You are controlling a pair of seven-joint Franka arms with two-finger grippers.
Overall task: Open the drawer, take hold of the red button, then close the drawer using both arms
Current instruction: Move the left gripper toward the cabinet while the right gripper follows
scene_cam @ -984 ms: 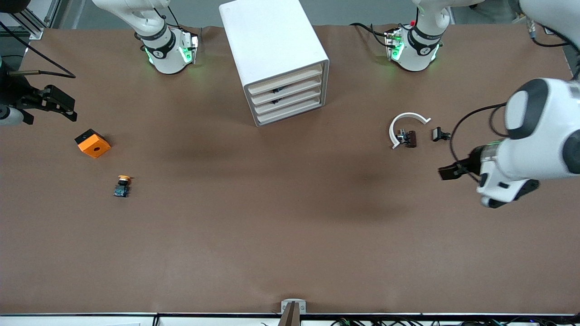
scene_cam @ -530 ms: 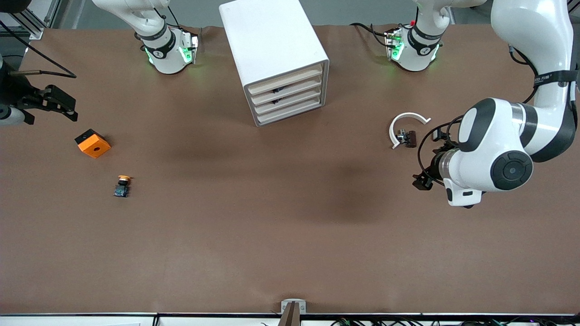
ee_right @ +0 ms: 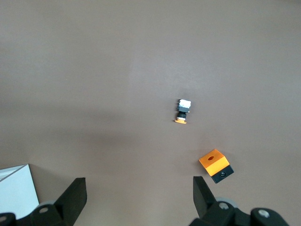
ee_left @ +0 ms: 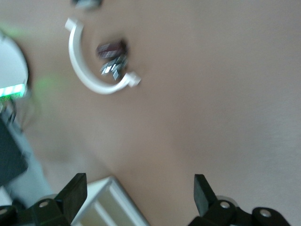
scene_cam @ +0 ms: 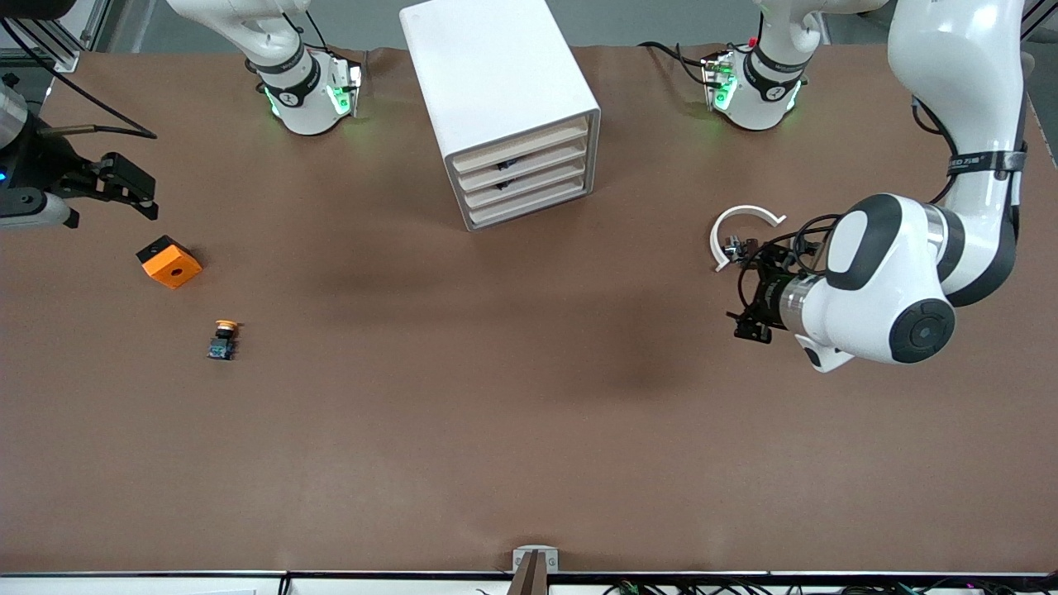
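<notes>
The white cabinet (scene_cam: 496, 91) stands between the two bases, and each drawer (scene_cam: 526, 178) in its stack is shut. The button is in plain view. My left gripper (scene_cam: 746, 291) hovers open over bare table beside a white C-shaped ring (scene_cam: 744, 216); in the left wrist view the gripper (ee_left: 138, 190) frames a corner of the cabinet (ee_left: 107, 203). My right gripper (scene_cam: 140, 192) hangs open over the table at the right arm's end, close to the orange cube (scene_cam: 169, 261). The right wrist view shows this gripper (ee_right: 138, 193) with nothing between its fingers.
A yellow-capped switch (scene_cam: 223, 339) lies nearer the front camera than the cube; the right wrist view shows the switch (ee_right: 182, 112) and the cube (ee_right: 215, 165). A dark connector (ee_left: 112, 55) sits inside the ring (ee_left: 87, 70). Wide brown table lies before the cabinet.
The left arm has swung in from the table's end, bringing its gripper toward the ring and the middle. The right gripper has edged slightly toward the cabinet. Both stay open.
</notes>
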